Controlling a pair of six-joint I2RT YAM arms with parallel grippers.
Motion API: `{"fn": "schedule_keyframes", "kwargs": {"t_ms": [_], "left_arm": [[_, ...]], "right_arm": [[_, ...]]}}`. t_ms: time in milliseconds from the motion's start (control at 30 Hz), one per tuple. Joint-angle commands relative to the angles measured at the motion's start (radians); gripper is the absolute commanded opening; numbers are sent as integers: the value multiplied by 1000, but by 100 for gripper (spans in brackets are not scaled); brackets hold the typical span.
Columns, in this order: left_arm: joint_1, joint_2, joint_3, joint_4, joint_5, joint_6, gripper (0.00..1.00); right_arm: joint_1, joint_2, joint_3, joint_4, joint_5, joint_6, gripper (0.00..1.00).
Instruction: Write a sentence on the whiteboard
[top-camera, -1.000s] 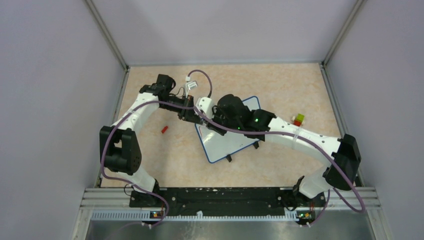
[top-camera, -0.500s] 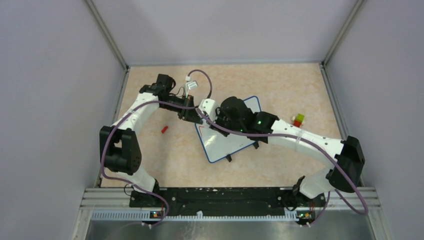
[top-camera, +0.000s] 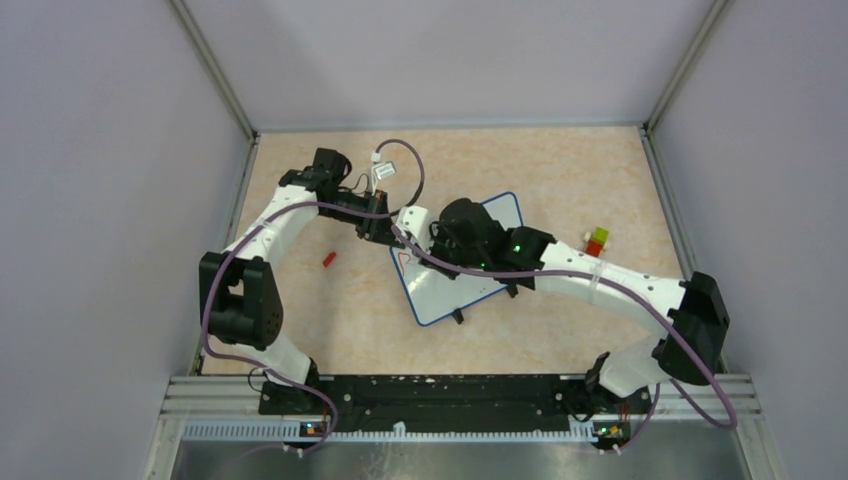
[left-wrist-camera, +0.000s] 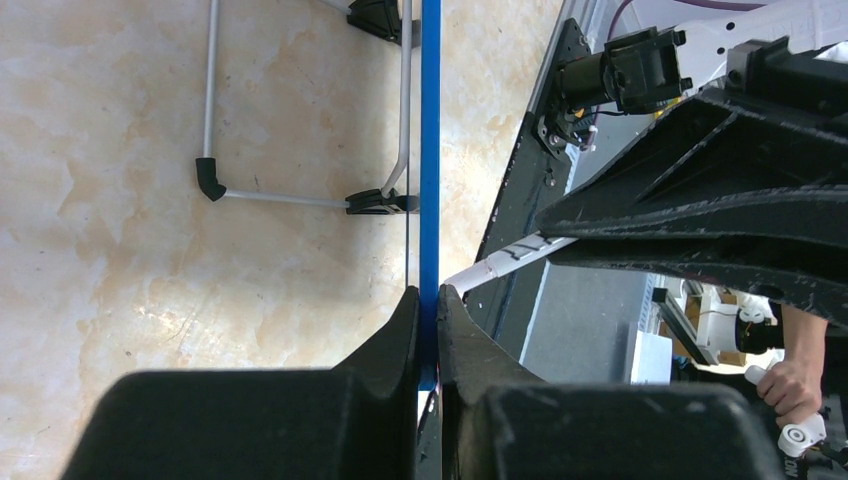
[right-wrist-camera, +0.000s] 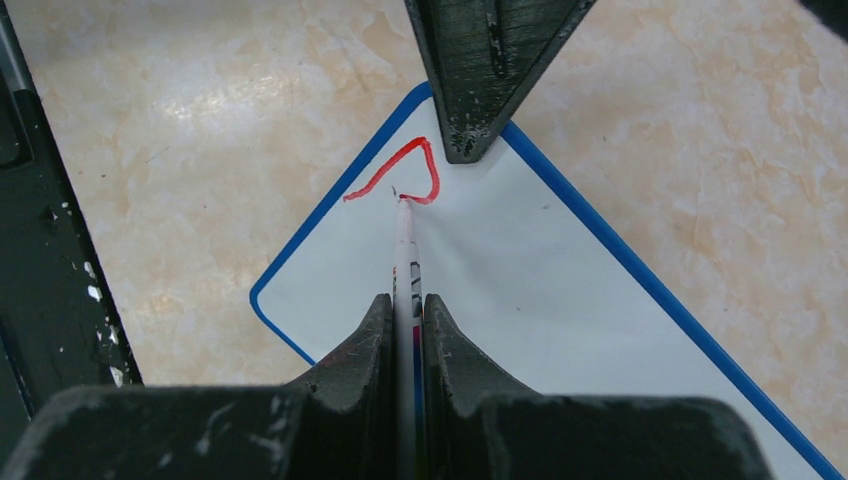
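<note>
The whiteboard (top-camera: 452, 291) lies tilted in the middle of the table. My left gripper (top-camera: 384, 231) is shut on its far left corner. In the left wrist view my left gripper (left-wrist-camera: 428, 296) pinches the blue rim (left-wrist-camera: 430, 120), which shows edge-on. My right gripper (top-camera: 424, 240) is shut on a white marker (right-wrist-camera: 405, 262). The marker's tip touches the whiteboard (right-wrist-camera: 560, 300) near that corner. Of the sentence only one red loop like a D (right-wrist-camera: 420, 172) shows, at the marker's tip. The left fingers (right-wrist-camera: 482, 70) hang over the corner in the right wrist view.
A small red cap (top-camera: 327, 259) lies on the table left of the board. A red, green and yellow block (top-camera: 597, 239) stands to the right, near my right forearm. The board's wire stand with black feet (left-wrist-camera: 378, 203) shows under it. Grey walls enclose the table.
My right gripper has shifted a little towards me with the marker. A red stroke has appeared and grown into a loop at the board's far left corner. The left arm has held still.
</note>
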Motion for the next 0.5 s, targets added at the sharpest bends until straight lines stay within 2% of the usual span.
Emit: {"fn": "schedule_keyframes", "kwargs": {"t_ms": [0,467], "left_arm": [[-5,-9,18,-1,27,-19,0],[-5,-7,15,-1,25,-17,0]], "right_arm": [[26,25,19,6,-23,-6,0],[47,40,64,-6,-21,-12,0]]}}
